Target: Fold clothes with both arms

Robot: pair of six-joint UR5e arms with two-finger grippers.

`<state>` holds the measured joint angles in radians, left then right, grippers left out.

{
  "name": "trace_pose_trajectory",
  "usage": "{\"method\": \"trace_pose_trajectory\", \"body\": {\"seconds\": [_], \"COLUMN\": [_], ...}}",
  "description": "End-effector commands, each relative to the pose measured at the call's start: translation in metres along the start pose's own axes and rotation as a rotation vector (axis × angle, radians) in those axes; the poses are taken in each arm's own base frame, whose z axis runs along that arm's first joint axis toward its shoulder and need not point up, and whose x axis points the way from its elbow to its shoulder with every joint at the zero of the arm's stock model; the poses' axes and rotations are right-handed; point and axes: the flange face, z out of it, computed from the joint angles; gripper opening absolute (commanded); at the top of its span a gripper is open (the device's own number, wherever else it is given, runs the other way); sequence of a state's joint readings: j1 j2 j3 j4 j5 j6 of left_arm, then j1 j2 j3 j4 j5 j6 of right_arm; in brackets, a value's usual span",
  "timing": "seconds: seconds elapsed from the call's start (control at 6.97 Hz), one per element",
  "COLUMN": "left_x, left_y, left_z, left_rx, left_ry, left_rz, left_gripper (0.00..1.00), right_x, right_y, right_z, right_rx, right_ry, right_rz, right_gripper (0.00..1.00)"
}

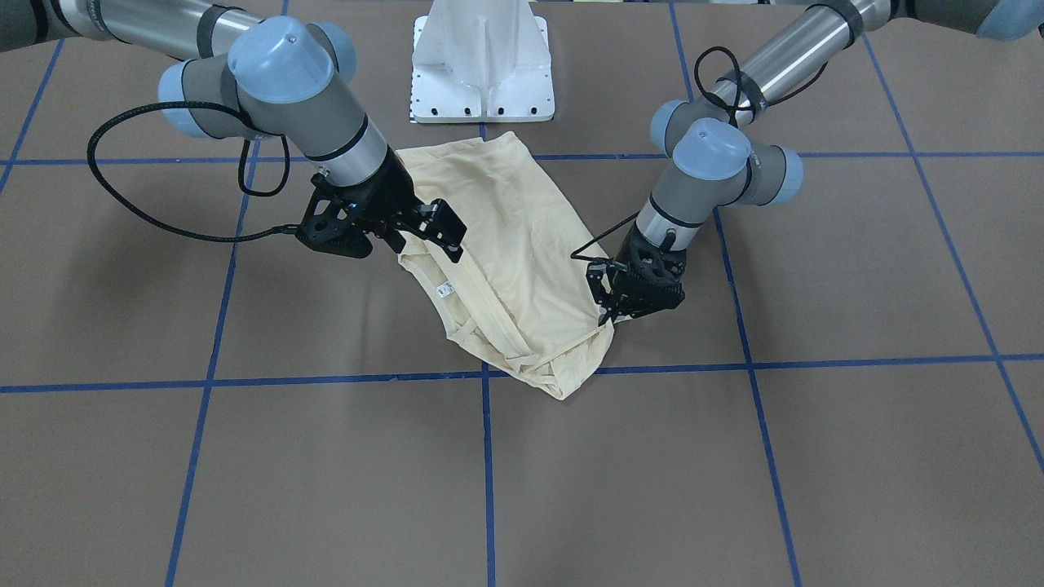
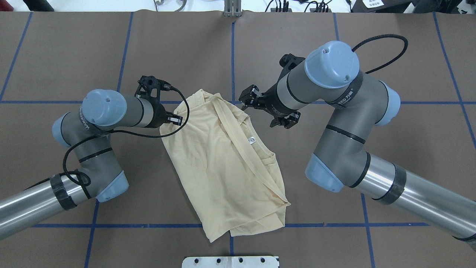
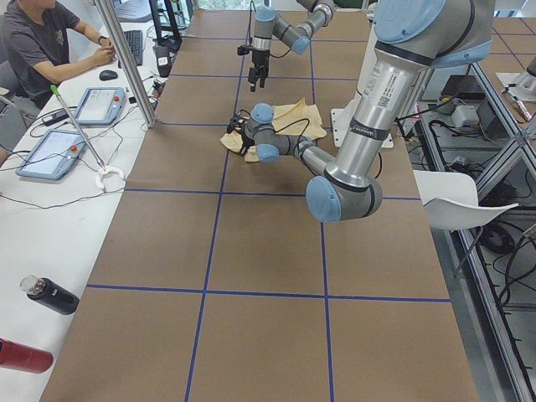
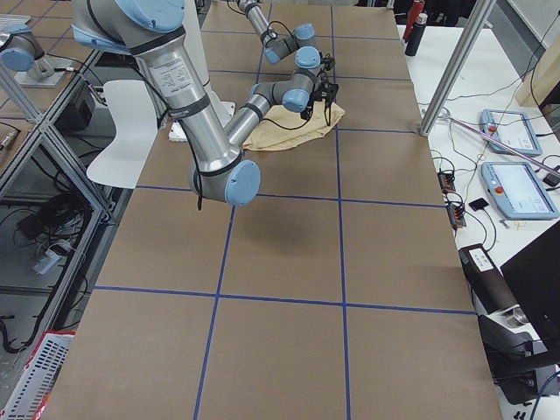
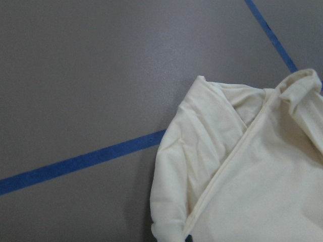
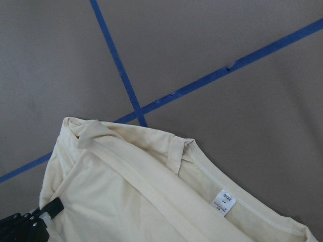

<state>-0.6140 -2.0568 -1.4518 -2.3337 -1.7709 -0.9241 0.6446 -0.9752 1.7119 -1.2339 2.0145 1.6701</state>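
Observation:
The pale cream-yellow T-shirt lies folded on the brown table, plain side up, with a sleeve laid slantwise across it and its white neck tag showing. My left gripper is low at the shirt's far left corner. In the front view its fingers come to a point on the shirt edge, apparently shut on it. My right gripper hovers open above the neckline side, fingers spread and holding nothing. The right wrist view shows the collar, tag and left gripper.
The white pedestal base stands just behind the shirt. Blue tape lines grid the table. In the left side view a person sits at a side desk with tablets, a metal pole and bottles.

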Motion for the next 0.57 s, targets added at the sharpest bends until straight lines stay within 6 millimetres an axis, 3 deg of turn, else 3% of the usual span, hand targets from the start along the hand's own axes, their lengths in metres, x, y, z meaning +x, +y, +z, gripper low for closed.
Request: {"method": "trace_pose_trajectory", "body": {"seconds": [0.0,0.43], "left_x": [0.010,0.036], "left_y": [-0.031,-0.084], "left_z": [0.014,0.040], "left_rx": [0.072,0.159], "left_ry": [-0.050,-0.106], "left_rz": [-0.014,-0.021], "left_gripper": [0.00,0.00], "right_x": [0.005,0.011], "right_y": [-0.004,-0.015], "right_z": [0.000,-0.007], "right_rx": [0.003,0.014], "right_ry": [0.003,0.000], "right_rz": [0.003,0.013], "right_gripper": [1.00,1.00]}}
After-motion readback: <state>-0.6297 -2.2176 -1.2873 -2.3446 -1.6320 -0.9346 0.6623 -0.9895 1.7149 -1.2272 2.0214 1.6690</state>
